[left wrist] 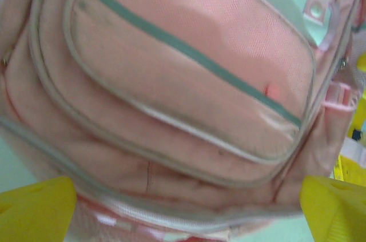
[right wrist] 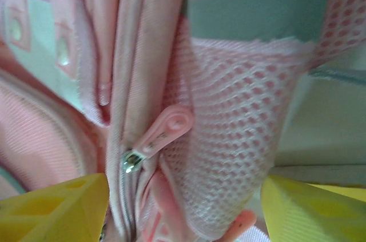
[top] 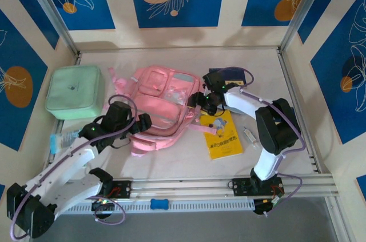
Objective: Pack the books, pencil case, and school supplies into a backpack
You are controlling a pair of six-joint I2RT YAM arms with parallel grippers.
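The pink backpack [top: 157, 110] lies flat mid-table with its front pocket [left wrist: 189, 70] facing up. My left gripper [top: 134, 125] hovers at its near-left edge, open [left wrist: 186, 213], its yellow fingers [left wrist: 34, 207] wide on either side of the zipper seam. My right gripper [top: 197, 100] is at the backpack's right side, open [right wrist: 183, 213]; a pink zipper pull [right wrist: 166, 130] and the mesh side pocket [right wrist: 240, 156] sit between its fingers, not gripped. The yellow book [top: 222, 136] lies right of the backpack. The navy book [top: 237, 77] lies behind the right arm. The pencil case is out of view.
A mint-green lidded box [top: 74, 92] stands at the left. Small blue and clear items [top: 60, 139] lie beside the left arm. A small stick-like item [top: 250, 136] lies right of the yellow book. Metal frame rails [top: 200, 187] border the table.
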